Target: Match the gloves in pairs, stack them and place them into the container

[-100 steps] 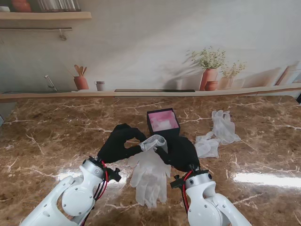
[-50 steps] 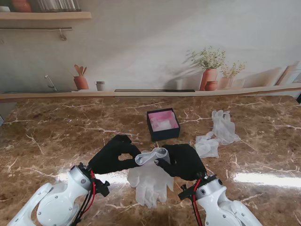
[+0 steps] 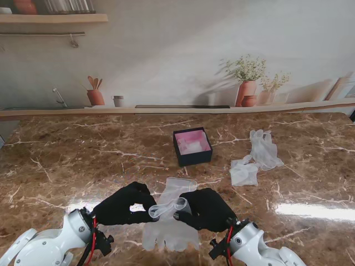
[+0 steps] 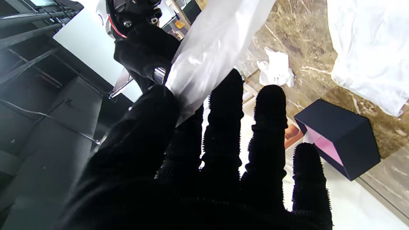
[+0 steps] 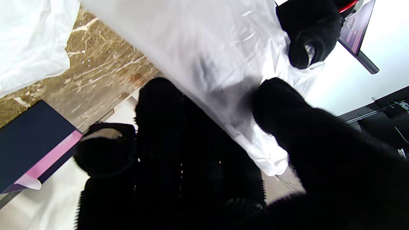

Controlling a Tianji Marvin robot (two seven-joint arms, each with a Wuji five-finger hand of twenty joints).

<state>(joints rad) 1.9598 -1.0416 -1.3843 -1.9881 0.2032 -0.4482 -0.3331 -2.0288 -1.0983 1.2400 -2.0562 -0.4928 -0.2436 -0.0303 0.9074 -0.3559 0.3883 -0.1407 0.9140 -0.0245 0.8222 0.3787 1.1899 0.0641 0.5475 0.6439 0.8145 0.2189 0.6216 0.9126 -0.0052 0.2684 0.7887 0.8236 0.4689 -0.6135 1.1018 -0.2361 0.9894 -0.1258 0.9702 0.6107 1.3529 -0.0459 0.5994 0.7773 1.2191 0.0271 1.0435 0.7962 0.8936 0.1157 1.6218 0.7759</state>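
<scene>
Translucent glove (image 3: 169,206), pinched at its cuff by left hand (image 3: 119,205) and right hand (image 3: 205,209), hangs over the near counter (image 3: 66,160); second pair (image 3: 252,158) lies right; box (image 3: 192,146) holds a glove.

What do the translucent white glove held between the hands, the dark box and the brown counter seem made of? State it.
Translucent white glove: thin glossy plastic or latex-like film; it wrinkles, sags and lets light through. Dark box: probably matte navy cardboard with a pink lining, given its sharp flat walls. Brown counter: polished marble or a marble-look laminate; white veins and glare show, so I cannot tell which.
</scene>
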